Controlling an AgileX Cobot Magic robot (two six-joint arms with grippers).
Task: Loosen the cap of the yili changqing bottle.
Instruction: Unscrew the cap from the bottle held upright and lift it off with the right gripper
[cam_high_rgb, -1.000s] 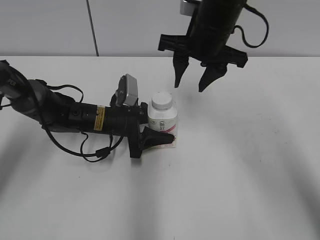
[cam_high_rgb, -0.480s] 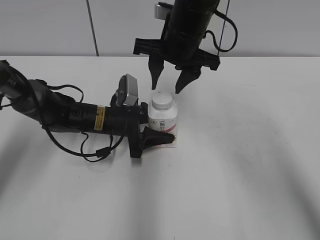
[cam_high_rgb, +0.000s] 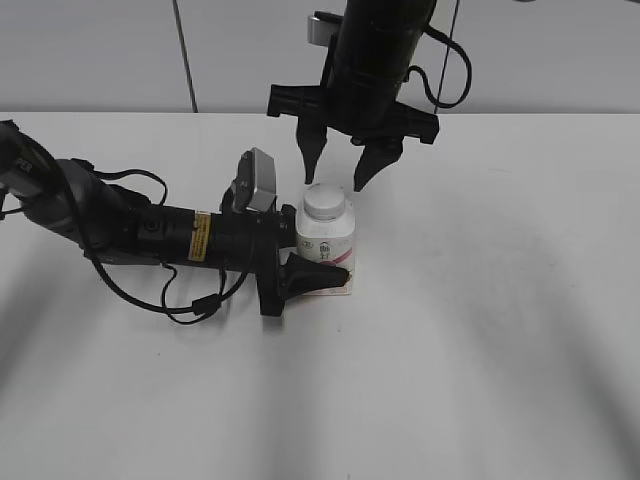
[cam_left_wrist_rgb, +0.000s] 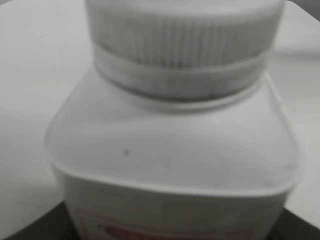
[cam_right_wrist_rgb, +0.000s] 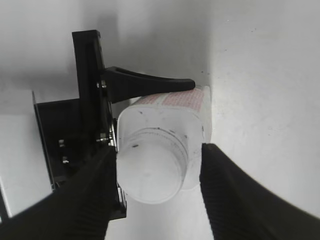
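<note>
The yili changqing bottle (cam_high_rgb: 326, 243) stands upright on the white table, white with a pink-red label. Its white ribbed cap (cam_high_rgb: 325, 203) sits on the neck. My left gripper (cam_high_rgb: 318, 268) lies low along the table and is shut on the bottle's body; the left wrist view is filled by the bottle's shoulder (cam_left_wrist_rgb: 175, 150) and the cap's ribbed rim (cam_left_wrist_rgb: 182, 42). My right gripper (cam_high_rgb: 337, 182) hangs open just above and behind the cap, fingers pointing down. In the right wrist view the cap (cam_right_wrist_rgb: 152, 170) lies between the two open fingers (cam_right_wrist_rgb: 157, 192), not touched.
The white table (cam_high_rgb: 480, 330) spreads around the bottle, with a grey wall behind. The left arm's black body and cables (cam_high_rgb: 150, 235) lie across the table's left side.
My right gripper has moved left and down from the upper right and now hangs right over the cap. The left gripper and bottle have not moved.
</note>
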